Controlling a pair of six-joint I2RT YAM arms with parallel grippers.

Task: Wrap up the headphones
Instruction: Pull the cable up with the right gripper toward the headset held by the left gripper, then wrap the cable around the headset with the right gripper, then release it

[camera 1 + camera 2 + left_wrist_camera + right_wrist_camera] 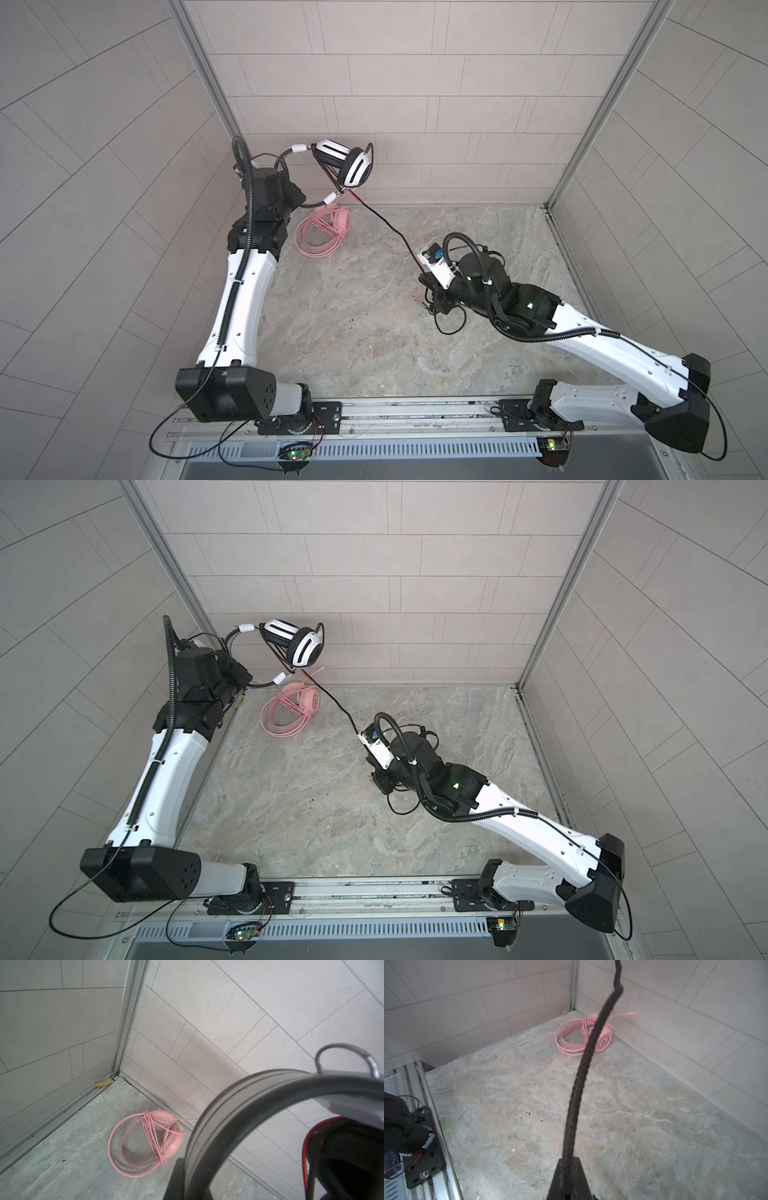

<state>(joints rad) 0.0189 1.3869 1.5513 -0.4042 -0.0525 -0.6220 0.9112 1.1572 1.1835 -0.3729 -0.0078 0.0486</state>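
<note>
The white-and-black headphones hang in the air at the back left, close to the wall. My left gripper is shut on their grey headband; the fingers are mostly hidden behind it. Their long black cable runs taut down to my right gripper, which is shut on it above the middle of the table. The pink headphones lie on the table below the left gripper, their thin pink cable wound round them.
The black cable's slack end loops on the table under my right wrist, its plugs beside it. A small wooden block sits in the back left corner. Tiled walls close three sides; the arms' mounting rail runs along the front.
</note>
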